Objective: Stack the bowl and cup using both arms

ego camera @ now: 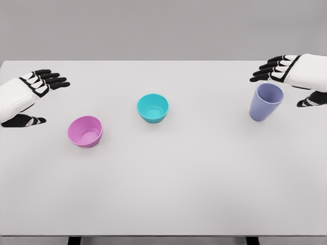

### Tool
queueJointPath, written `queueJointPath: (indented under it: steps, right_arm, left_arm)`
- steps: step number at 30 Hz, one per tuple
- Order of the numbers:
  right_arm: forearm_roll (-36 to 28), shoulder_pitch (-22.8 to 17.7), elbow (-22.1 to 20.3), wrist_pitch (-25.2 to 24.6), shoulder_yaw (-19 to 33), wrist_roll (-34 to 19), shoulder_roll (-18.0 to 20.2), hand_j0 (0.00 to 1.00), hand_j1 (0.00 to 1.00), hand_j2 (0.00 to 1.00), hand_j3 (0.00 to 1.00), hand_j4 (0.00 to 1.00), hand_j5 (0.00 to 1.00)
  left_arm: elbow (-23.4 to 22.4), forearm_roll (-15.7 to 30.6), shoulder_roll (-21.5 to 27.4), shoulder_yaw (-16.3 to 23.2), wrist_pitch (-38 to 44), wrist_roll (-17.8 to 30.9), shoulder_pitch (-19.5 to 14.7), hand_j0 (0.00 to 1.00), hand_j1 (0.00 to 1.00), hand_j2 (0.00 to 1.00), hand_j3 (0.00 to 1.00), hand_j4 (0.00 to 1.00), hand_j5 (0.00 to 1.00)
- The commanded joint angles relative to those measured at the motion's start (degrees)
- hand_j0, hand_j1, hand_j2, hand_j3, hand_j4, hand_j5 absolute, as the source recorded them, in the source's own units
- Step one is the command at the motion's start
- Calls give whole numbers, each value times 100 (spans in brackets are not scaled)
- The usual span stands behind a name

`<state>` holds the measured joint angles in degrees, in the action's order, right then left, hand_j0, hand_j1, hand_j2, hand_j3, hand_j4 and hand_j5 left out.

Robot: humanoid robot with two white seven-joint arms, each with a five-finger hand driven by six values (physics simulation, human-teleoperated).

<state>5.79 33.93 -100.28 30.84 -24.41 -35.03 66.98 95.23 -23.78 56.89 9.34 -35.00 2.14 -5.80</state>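
A: Where do the three pieces sit on the white surface (163, 194)?

B: The pink bowl (85, 131) is at the left, the teal bowl (153, 107) near the middle and a little farther back, the lavender cup (265, 102) at the right — all upright, open mouths up, well apart from one another.

A: And the hands?

B: The left hand (36, 94) hovers at the left edge, fingers spread, thumb held low, holding nothing — the pink bowl lies near it, toward the middle. The right hand (286, 76) is just beside the cup, fingers stretched out above its far rim, thumb off to the cup's right; it grips nothing.

A: Anything between a hand and its piece?

B: Only bare surface between the bowls and the cup.
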Motion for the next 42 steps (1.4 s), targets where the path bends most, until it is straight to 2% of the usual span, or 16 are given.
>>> queueJointPath:
  steps: [1, 3, 5, 7, 9, 10, 12, 14, 16, 18, 20, 22, 23, 27, 39, 42]
  right_arm:
    - [-25, 0, -18, -52, 24, 3, -10, 100, 100, 100, 100, 100, 100]
    - [-43, 0, 8, -43, 121, 3, -282, 100, 100, 100, 100, 100, 100]
    - [-51, -87, 0, -34, 542, 3, -669, 100, 100, 100, 100, 100, 100]
    - [-87, -79, -18, -25, 701, 3, -555, 100, 100, 100, 100, 100, 100]
    - [-113, -97, -18, 36, 798, 3, -116, 100, 100, 100, 100, 100, 100]
    - [-130, -105, -18, 168, 754, 3, 51, 100, 100, 100, 100, 100, 100]
    - [-122, -97, -27, 416, 780, 3, 122, 100, 100, 100, 100, 100, 100]
    - [-139, -97, -18, 416, 763, 3, 131, 100, 100, 100, 100, 100, 100]
    - [-122, -18, -18, 416, 771, 3, 131, 100, 100, 100, 100, 100, 100]
    - [-104, -9, -18, 416, 771, 3, 289, 100, 100, 100, 100, 100, 100]
    - [-95, -53, -18, 416, 763, 3, -27, 100, 100, 100, 100, 100, 100]
    - [-69, -79, -18, 416, 719, 3, -632, 100, 100, 100, 100, 100, 100]
    - [-60, -79, -18, 416, 701, 3, -739, 100, 100, 100, 100, 100, 100]
    - [-60, -97, 0, 416, 701, 3, -950, 100, 100, 100, 100, 100, 100]
    - [-51, -53, 0, 416, 613, 3, -968, 100, 100, 100, 100, 100, 100]
    - [-51, -44, 0, 416, 613, 3, -977, 100, 100, 100, 100, 100, 100]
  left_arm:
    - [-14, 31, -29, -2, 0, -3, 0, 100, 100, 100, 100, 100, 100]
    - [-14, 22, -29, -2, 0, -3, 0, 100, 100, 100, 100, 100, 100]
    - [-31, 22, -151, 15, 0, -3, 9, 100, 100, 100, 100, 100, 100]
    - [-66, 31, -231, -20, 0, 128, -61, 100, 100, 100, 100, 100, 100]
    - [-137, 277, -248, -257, 0, 1358, -281, 100, 100, 100, 100, 100, 100]
    - [-224, 742, -231, -275, 0, 2149, -395, 100, 100, 100, 100, 100, 100]
    - [-225, 1410, -3, -204, 0, 3286, -554, 100, 100, 100, 100, 100, 100]
    - [-137, 1727, 103, 41, 0, 3286, -817, 100, 100, 100, 100, 100, 100]
    - [-145, 1877, 200, 875, 0, 3286, -1449, 100, 100, 100, 100, 100, 100]
    - [-181, 2228, 367, 1991, 0, 3286, -2214, 100, 100, 100, 100, 100, 100]
    - [-181, 2518, 420, 3020, 0, 3286, -2935, 100, 100, 100, 100, 100, 100]
    - [-189, 2606, 420, 3635, 0, 3286, -3392, 100, 100, 100, 100, 100, 100]
    - [-207, 2606, 420, 3829, 0, 3286, -3542, 100, 100, 100, 100, 100, 100]
    - [-225, 2580, 402, 4041, 239, 3286, -3726, 100, 100, 100, 100, 100, 100]
    - [-216, 2598, 349, 4076, 626, 3286, -3814, 100, 100, 100, 100, 100, 100]
    - [-216, 2738, 358, 4304, 670, 3286, -3946, 100, 100, 100, 100, 100, 100]
